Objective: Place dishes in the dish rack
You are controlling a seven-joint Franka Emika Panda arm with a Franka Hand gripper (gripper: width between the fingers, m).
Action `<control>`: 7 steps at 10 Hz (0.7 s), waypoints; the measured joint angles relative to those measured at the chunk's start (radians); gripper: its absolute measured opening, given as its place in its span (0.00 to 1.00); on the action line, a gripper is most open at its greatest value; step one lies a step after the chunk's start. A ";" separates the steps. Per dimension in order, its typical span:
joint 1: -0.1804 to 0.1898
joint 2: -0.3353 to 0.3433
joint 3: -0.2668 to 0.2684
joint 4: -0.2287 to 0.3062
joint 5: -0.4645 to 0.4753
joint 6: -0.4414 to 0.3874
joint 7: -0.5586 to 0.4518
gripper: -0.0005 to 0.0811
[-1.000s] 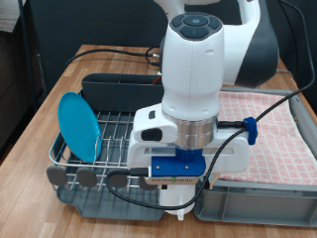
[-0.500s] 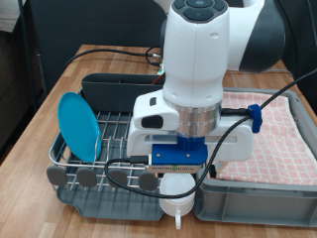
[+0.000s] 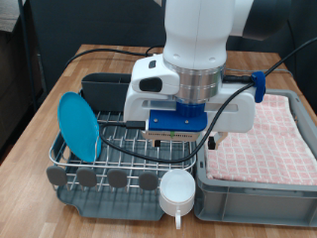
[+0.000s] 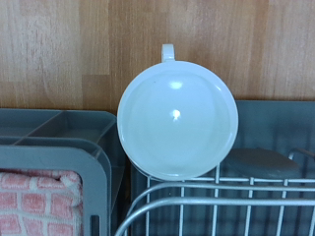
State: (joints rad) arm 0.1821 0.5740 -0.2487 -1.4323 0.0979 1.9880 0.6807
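Arm: the big white arm fills the middle of the exterior view, and its hand with the blue block hangs over the rack's wires.
Gripper: the fingers show in the exterior view, spread wide apart, and nothing is seen held.
Mug (image 3: 177,190): the white mug stands upright at the rack's near corner, towards the exterior view's bottom, handle pointing to that view's bottom edge.
Mug from the wrist (image 4: 177,120): here we look straight down into its round open mouth; the inside is pale and bare, with a small glint at the bottom and the handle sticking out over the wood.
Plate (image 3: 78,125): the bright-blue plate stands on edge among the wires on the exterior view's left side; the wrist view does not catch it.
Dish rack (image 3: 109,169): silver wires on a dark grey tray, with a row of round grey knobs along the near edge.
Cutlery holder (image 3: 109,91): a long dark trough at the far side of the rack, seen only from outside.
Bin (image 3: 258,188): the grey bin sits just beside the rack on the exterior view's right, holding a pink checked cloth (image 3: 267,139).
Tabletop (image 4: 79,49): brown wood, clearest in the wrist view.
Spoon: not seen in either view.
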 joint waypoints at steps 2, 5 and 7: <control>0.006 -0.034 -0.005 -0.016 -0.024 0.001 0.011 0.99; 0.018 -0.090 -0.010 -0.047 -0.056 0.000 0.035 0.99; 0.023 -0.122 -0.011 -0.066 -0.074 -0.003 0.050 0.99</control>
